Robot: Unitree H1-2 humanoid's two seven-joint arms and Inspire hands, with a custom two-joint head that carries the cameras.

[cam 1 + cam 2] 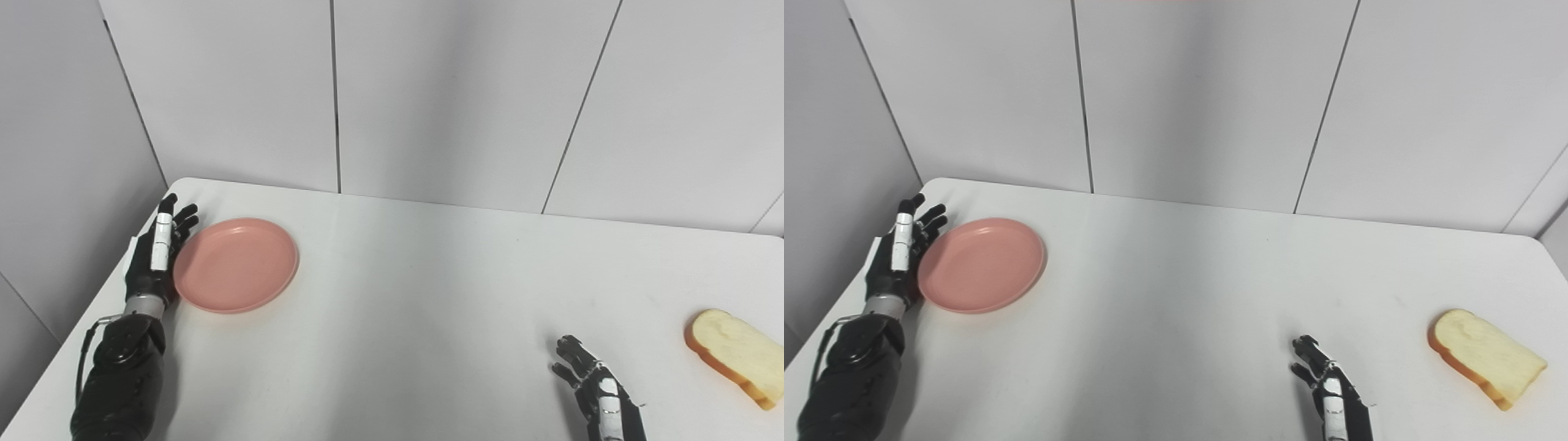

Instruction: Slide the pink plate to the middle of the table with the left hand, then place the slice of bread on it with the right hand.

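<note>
Pink plate (236,265) lies flat at the far left of the white desk (416,288), near the corner. Left hand (157,254) stands edge-on against the plate's left rim, fingers (181,222) extended and apart, holding nothing (contact with the rim looks likely, not certain). Slice of bread (1485,357) lies at the desk's right edge, well apart from the plate. Right hand (1331,389) sits near the front edge, left of the bread, fingers spread loosely, empty.
</note>
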